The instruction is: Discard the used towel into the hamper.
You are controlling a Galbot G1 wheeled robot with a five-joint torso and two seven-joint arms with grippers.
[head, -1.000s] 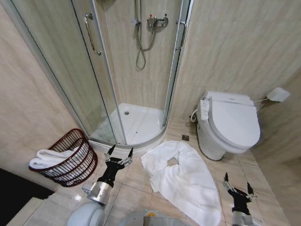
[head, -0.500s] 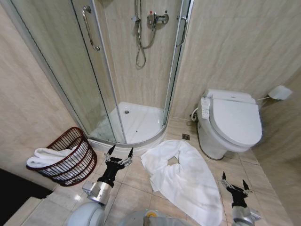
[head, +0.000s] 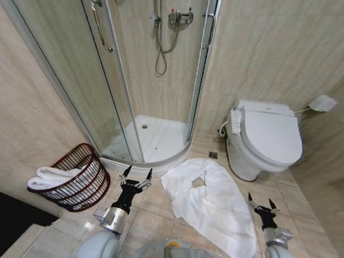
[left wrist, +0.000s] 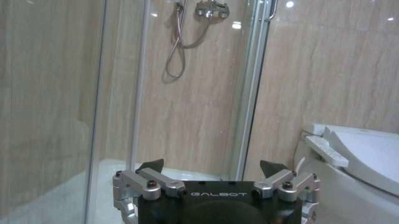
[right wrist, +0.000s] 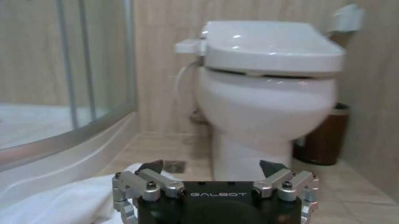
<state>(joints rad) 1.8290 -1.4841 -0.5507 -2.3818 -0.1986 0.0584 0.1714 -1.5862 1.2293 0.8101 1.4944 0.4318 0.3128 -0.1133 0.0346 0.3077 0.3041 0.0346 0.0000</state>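
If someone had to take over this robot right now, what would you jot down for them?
Left pincer: open, empty, high over the floor tiles between the hamper and the towel.
Right pincer: open, empty, at the towel's far side, near the toilet.
The towel lies spread on the floor, untouched. The hamper already holds another white towel.
Left to do: grab the floor towel and drop it in the hamper.

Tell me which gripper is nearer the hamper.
Left. The left gripper hovers over the floor just beside the hamper; the right gripper is far across, beyond the white towel.
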